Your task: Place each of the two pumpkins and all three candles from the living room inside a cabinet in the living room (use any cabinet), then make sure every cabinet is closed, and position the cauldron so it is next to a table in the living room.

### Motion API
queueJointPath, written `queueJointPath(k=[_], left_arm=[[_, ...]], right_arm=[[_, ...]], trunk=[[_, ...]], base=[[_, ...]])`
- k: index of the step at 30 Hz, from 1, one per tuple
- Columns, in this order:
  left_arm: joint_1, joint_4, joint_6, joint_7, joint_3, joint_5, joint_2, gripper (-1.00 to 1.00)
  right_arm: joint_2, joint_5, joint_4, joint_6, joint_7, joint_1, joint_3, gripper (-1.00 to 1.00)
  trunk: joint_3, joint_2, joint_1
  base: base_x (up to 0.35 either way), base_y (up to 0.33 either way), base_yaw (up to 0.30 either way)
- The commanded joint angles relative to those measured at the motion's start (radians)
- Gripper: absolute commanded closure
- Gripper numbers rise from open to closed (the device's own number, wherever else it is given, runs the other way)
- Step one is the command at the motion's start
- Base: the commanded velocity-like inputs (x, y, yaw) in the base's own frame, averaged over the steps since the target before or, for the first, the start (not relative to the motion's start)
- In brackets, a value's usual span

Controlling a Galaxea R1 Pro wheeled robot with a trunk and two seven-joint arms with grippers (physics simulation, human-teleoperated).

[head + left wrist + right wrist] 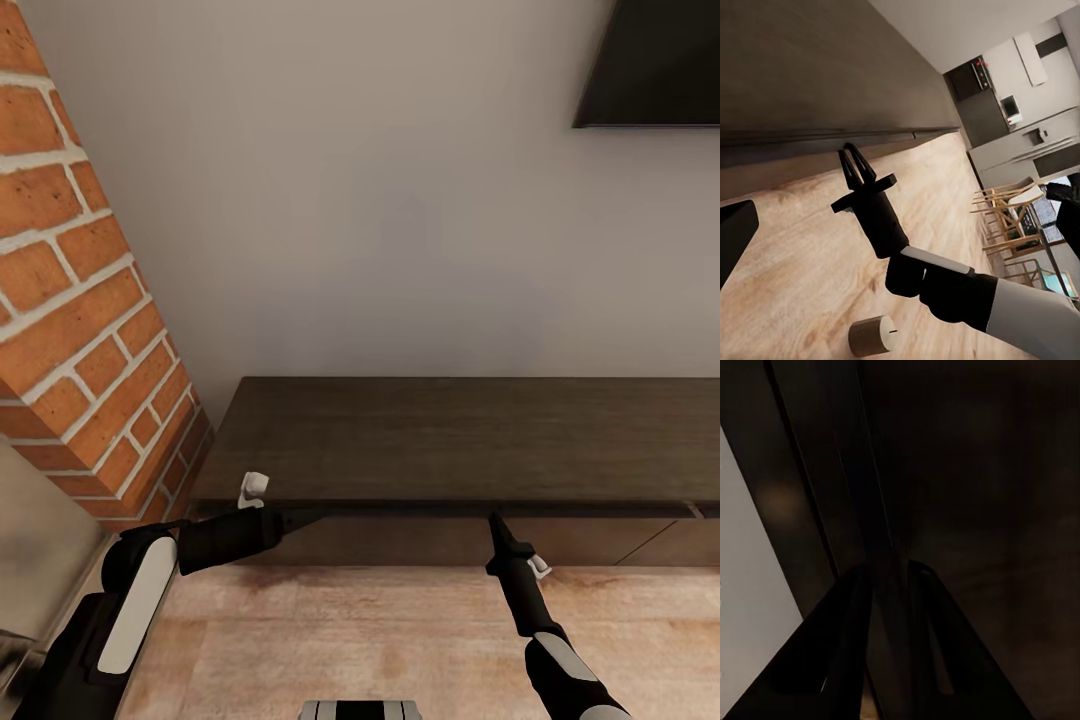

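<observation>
Right gripper (pixel 494 518) nearly closed, empty, tips at cabinet (pixel 460 440) front edge under top; left gripper (pixel 300 517) open. Candle (pixel 872 335) on floor. Hook drawer edge squarely, pull straight back.

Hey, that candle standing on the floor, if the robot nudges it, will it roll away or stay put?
The candle is a short stubby cylinder that seems to stand upright on the wood floor, so a sideways nudge would probably slide or tip it. Its matte surface looks grippable rather than slippery. It looks rigid, likely to hold shape when pinched.
</observation>
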Motion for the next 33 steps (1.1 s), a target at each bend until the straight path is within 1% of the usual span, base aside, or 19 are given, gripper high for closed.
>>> queueJointPath(k=[1,7,22,33], left_arm=[[-0.001,0.0,0.003,-0.003,-0.001,-0.001,0.0,-1.0],[-0.001,-0.001,0.003,-0.003,-0.002,-0.001,0.0,-1.0],[-0.001,-0.001,0.003,-0.004,-0.004,-0.001,0.0,-1.0],[-0.001,-0.001,0.003,-0.005,-0.004,-0.001,0.0,-1.0]], right_arm=[[0.0,-0.001,0.003,0.003,-0.01,0.0,0.003,1.0],[0.0,-0.001,0.004,0.004,-0.01,0.0,0.003,1.0],[0.0,-0.001,0.003,0.004,-0.01,0.0,0.003,1.0],[0.0,-0.001,0.004,0.004,-0.01,0.0,0.003,1.0]], trunk=[[-0.001,0.0,0.0],[-0.001,0.0,0.0],[-0.001,0.0,0.0],[-0.001,0.0,0.0]], base=[[0.0,0.0,0.0],[-0.062,0.0,0.0],[-0.273,0.0,0.0],[-0.139,0.0,0.0]])
